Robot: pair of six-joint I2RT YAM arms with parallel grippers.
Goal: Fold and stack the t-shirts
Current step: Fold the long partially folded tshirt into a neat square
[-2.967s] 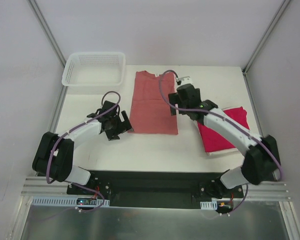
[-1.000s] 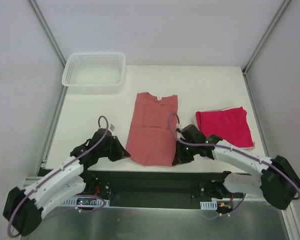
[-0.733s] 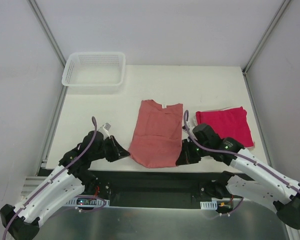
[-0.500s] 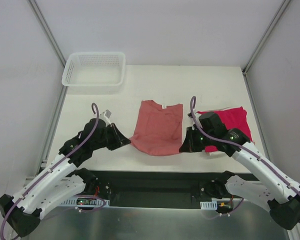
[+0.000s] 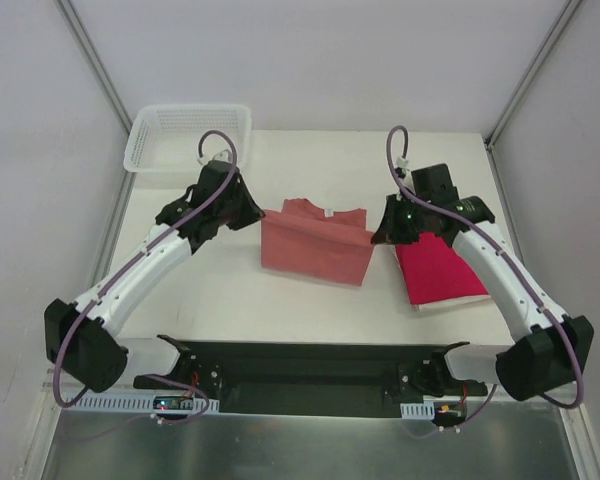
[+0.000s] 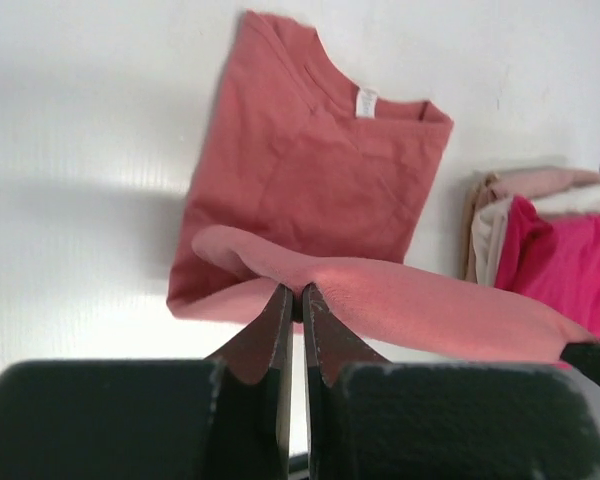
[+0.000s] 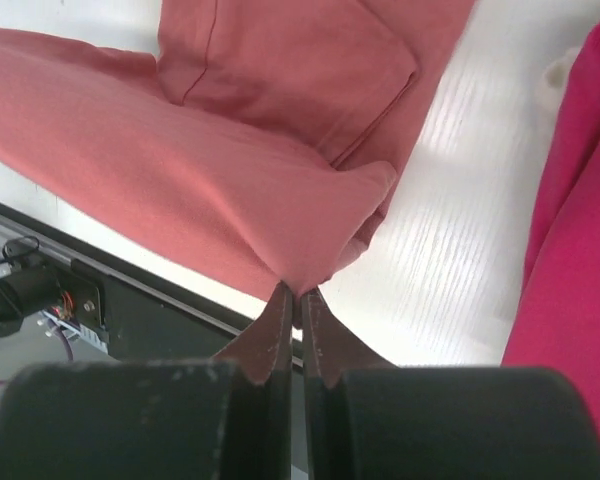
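The salmon-pink t-shirt lies in the middle of the table, its near hem lifted and doubled back over its upper half. My left gripper is shut on the hem's left corner, my right gripper shut on the right corner. The collar and label show beyond the raised fold. The crimson-magenta t-shirt lies folded at the right, partly under my right arm, and shows in both wrist views.
A white mesh basket stands at the back left corner. The table's near edge and the black mounting rail run along the front. A beige cloth edge lies beside the magenta shirt.
Both grippers, shut on the pink shirt's near hem, have carried it up and away from the front edge toward the collar, shortening the shirt's visible length. The magenta shirt has stayed put.
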